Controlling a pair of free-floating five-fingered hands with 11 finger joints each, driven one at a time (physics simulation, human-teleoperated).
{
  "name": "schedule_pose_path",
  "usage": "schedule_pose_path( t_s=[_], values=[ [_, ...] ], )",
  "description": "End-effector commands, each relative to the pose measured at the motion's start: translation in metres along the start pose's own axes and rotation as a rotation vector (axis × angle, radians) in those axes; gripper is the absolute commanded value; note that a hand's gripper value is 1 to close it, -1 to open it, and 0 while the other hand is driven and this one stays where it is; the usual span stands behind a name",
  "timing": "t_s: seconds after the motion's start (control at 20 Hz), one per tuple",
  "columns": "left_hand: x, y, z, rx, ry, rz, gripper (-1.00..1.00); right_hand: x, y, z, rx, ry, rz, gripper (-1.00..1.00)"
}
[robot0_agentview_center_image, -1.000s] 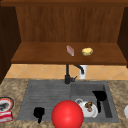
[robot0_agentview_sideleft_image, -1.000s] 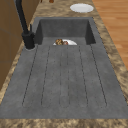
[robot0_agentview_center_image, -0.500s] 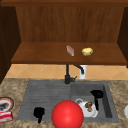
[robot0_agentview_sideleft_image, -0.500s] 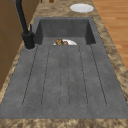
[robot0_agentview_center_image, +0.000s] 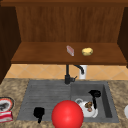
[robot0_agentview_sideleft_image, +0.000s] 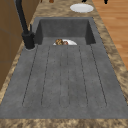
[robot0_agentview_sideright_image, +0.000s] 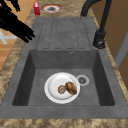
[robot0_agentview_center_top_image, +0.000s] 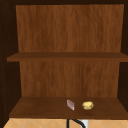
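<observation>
My left hand (robot0_agentview_center_image: 38, 113) hovers over the front of the draining board, holding nothing. My right hand (robot0_agentview_center_image: 94, 95) hangs above the sink basin, over a white plate (robot0_agentview_center_image: 86, 110) with brown food pieces (robot0_agentview_center_image: 88, 105) on it. From the right, no hand shows beside the basin. The far hand (robot0_agentview_sideright_image: 13, 3) near the red box (robot0_agentview_sideright_image: 36, 8) is the left one, fingers extended. A big red ball (robot0_agentview_center_image: 67, 115) sits low at the front, between the two hands.
A black faucet (robot0_agentview_center_image: 67, 74) stands behind the sink (robot0_agentview_center_image: 107, 100). The wooden shelf (robot0_agentview_center_image: 37, 56) above holds a pink block (robot0_agentview_center_image: 70, 50) and a yellow lump (robot0_agentview_center_image: 87, 51). A patterned plate (robot0_agentview_center_image: 5, 105) and red box (robot0_agentview_center_image: 6, 116) lie on the left counter. Another white plate (robot0_agentview_sideleft_image: 81, 7) lies on the right.
</observation>
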Motion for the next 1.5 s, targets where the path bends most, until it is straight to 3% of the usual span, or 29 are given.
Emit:
schedule_pose_path(
  t_s=[0.0, 0.3, 0.55, 1.45],
  values=[
    [0.0, 0.0, 0.0, 0.0, 0.0, 0.0, 0.0, -0.002, 0.013, -0.028, 0.004, -0.018, 0.055, -1.0],
    [0.0, 0.0, 0.0, 0.0, 0.0, 0.0, 0.0, -0.005, 0.036, -0.068, -0.026, -0.011, 0.085, -1.0],
    [0.0, 0.0, 0.0, 0.0, 0.0, 0.0, 0.0, -0.008, 0.051, -0.104, -0.003, -0.022, 0.106, -1.0],
    [0.0, 0.0, 0.0, 0.0, 0.0, 0.0, 0.0, -0.023, 0.107, -0.236, 0.001, -0.066, 0.133, -1.0]
  ],
)
